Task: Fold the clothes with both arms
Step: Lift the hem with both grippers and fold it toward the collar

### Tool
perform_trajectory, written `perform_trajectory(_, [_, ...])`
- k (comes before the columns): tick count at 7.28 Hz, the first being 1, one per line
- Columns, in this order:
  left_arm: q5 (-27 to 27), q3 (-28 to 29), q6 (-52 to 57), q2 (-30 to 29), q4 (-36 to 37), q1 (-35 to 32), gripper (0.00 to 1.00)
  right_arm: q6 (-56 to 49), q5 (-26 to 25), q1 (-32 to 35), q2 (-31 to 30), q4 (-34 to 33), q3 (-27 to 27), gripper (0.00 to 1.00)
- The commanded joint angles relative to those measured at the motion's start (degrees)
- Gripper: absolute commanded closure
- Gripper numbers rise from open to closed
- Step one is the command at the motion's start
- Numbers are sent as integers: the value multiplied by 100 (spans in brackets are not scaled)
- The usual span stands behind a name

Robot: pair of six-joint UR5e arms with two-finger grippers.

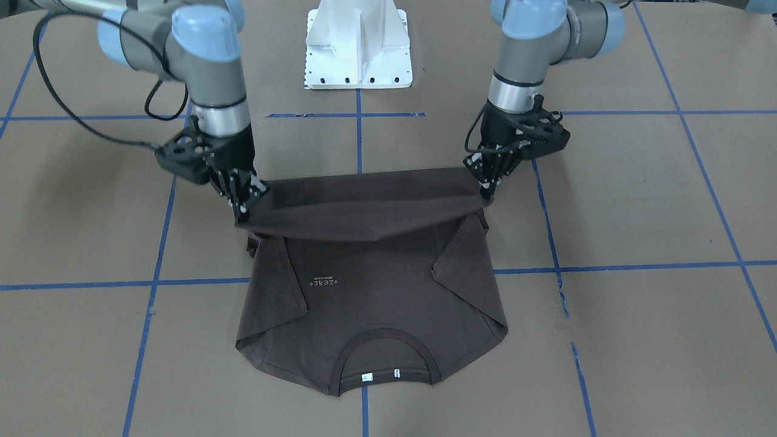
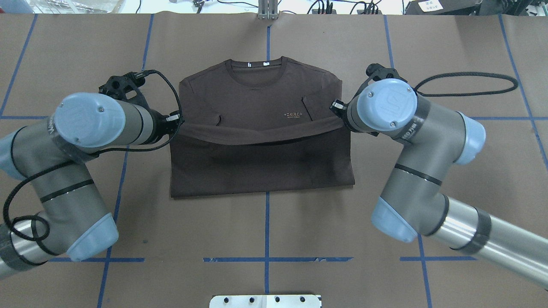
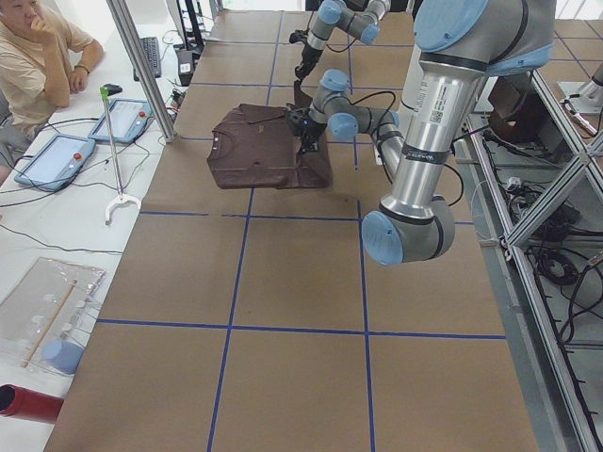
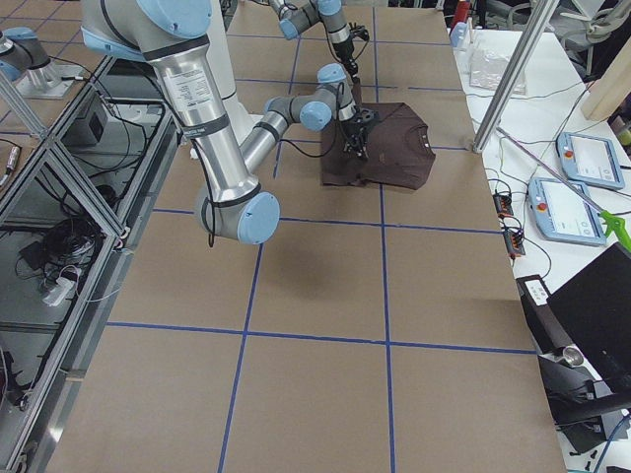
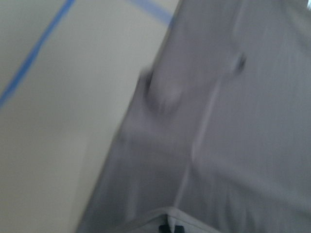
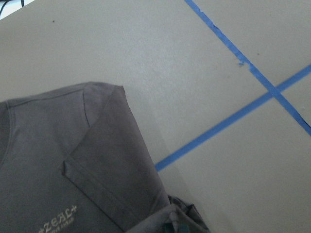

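T-shirt heading: the T-shirt point(image 1: 376, 291) is laid front side up, with the collar point(image 1: 382, 332) pointed away from the robot's base, towards the operators' side.
Long axis: the collar-to-hem line is set straight out from the robot, roughly along a blue tape line point(image 1: 358, 145) at the middle of the table point(image 1: 637, 200).
Place: the shirt is spread flat on the brown table cover, centred between the two arms; both sleeves point(image 1: 464, 261) are turned in onto the chest, and the pale lettering point(image 1: 323, 283) is uncovered.
Lifted part: the lower part point(image 1: 364, 206) is doubled over the body and held off the cloth below, sagging slightly in the middle; its edge is stretched across the shirt's width, just short of the lettering.
Left gripper: the left gripper point(image 1: 488, 188) is closed on one corner of the lifted edge, at the shirt's side.
Right gripper: the right gripper point(image 1: 243, 212) is pinched on the opposite corner.
Left arm: the left arm point(image 2: 64, 171) is bent with its elbow outward, its wrist turned down and its fingers tilted inward.
Right arm: the right arm point(image 2: 419, 171) is posed as a mirror of it.
Wrist views: the left one is blurred; in the right one, bunched cloth is seen at the bottom edge.
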Motion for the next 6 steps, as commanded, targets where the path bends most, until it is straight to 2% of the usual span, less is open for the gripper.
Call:
perform_trajectory(1, [17,1295,174,-455,-916,-528,100,-97,355,598,836,1333,-1983,100])
perform_trajectory(2, [174,1570,175,-640,-944,-565,100,-123,383,652,1248,1373,-2522,100])
perform_trajectory(3, [480,2068,236,-868,-1206,-566,100,-150,383,740,1426,1522,-2910,100])
perform_trajectory(4, [509,2517,341,-1018,-1652,-609,100,-167,383,810,1524,1828,-3236,100])
perform_trajectory(6, [510,2636,368,-1081,-1762,-627,100,-299,339,925,1586,1839,-3415,100])
